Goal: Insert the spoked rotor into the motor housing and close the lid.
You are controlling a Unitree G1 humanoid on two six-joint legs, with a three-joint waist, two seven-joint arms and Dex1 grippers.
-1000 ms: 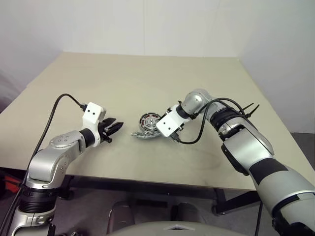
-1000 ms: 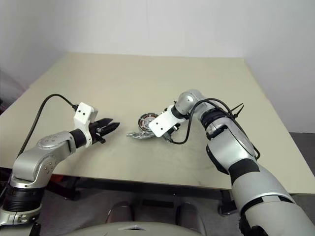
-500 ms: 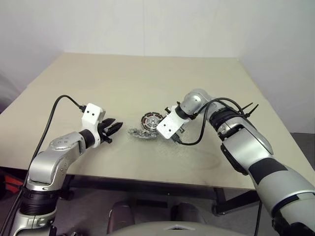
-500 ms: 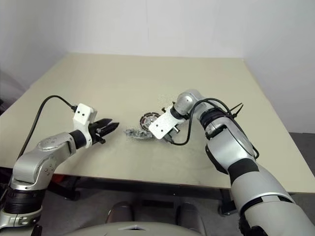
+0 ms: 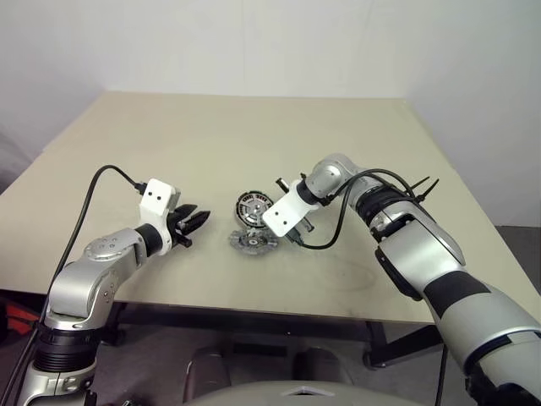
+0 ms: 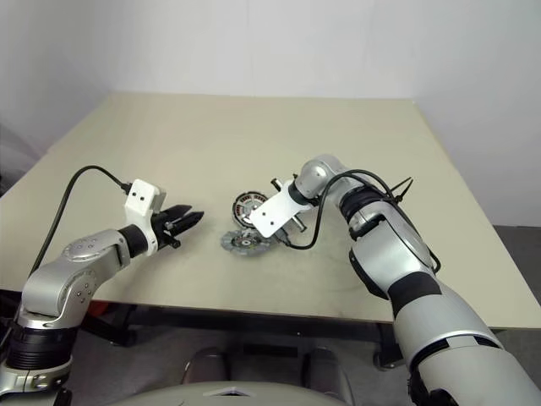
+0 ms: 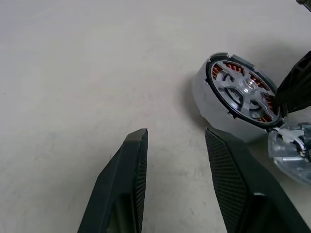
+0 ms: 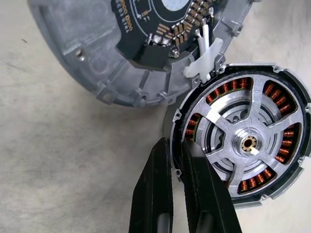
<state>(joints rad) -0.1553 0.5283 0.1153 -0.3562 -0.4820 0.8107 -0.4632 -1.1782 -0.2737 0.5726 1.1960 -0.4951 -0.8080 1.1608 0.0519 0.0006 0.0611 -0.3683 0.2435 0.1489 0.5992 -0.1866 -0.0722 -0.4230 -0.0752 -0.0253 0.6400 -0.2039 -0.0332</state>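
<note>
Motor housing (image 8: 245, 145) lies on beige table (image 5: 211, 144) by white walls; right tool (image 8: 181, 160) pressed together, left tool (image 7: 177, 145) spread.

A plain beige table (image 5: 254, 144) carries two round parts near its front middle. The motor housing (image 5: 253, 206), with copper windings and the spoked rotor (image 8: 248, 141) seated inside, lies tilted on the top. Just beside it, nearer the front edge, rests the lid (image 5: 254, 242), grey and notched.
</note>
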